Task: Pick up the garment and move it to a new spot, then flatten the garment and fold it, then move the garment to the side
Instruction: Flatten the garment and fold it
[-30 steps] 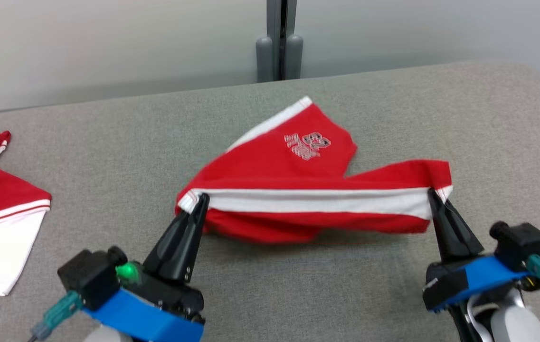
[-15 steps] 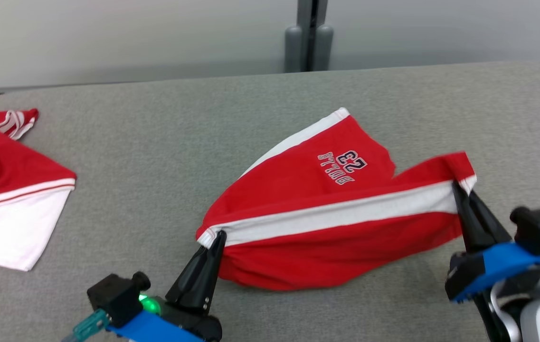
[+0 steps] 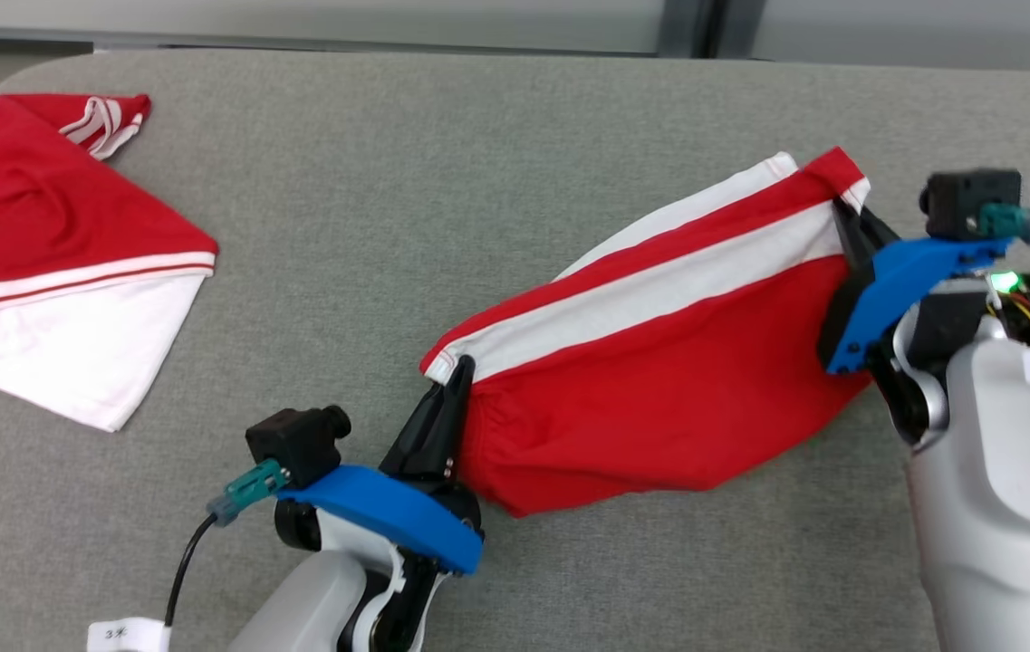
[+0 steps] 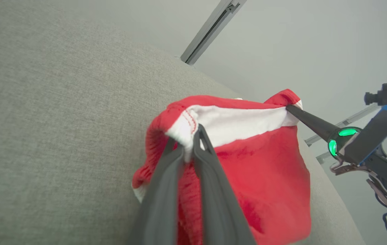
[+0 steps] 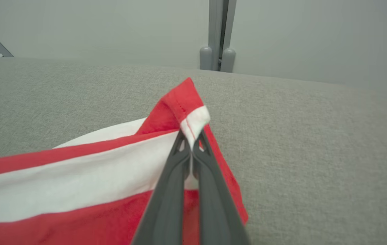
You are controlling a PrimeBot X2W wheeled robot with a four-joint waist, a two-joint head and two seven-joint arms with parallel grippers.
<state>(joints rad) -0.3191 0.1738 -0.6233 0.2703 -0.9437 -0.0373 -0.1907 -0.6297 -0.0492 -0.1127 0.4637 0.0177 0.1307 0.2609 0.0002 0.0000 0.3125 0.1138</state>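
Observation:
The garment [image 3: 650,380] is a pair of red shorts with a white side stripe, stretched slantwise between my two grippers over the grey surface. My left gripper [image 3: 460,369] is shut on its lower left corner by the waistband; the left wrist view has the fingers [image 4: 210,170] pinching the white hem of the garment [image 4: 268,177]. At the upper right, my right gripper [image 3: 842,213] is shut on the other white-tipped corner. In the right wrist view the corner of the garment [image 5: 94,180] is nipped between the fingers [image 5: 176,190]. The garment's lower part sags onto the surface.
A second red and white garment [image 3: 71,272] lies spread at the far left of the grey padded surface [image 3: 442,181]. A pale wall with a grey post [image 5: 218,34] stands behind the far edge. The right arm's forearm [image 3: 1004,507] rises at the lower right.
The head camera has tilted down and turned. The garment, held at both ends, now lies slanted, the right end farther away; the printed logo no longer shows.

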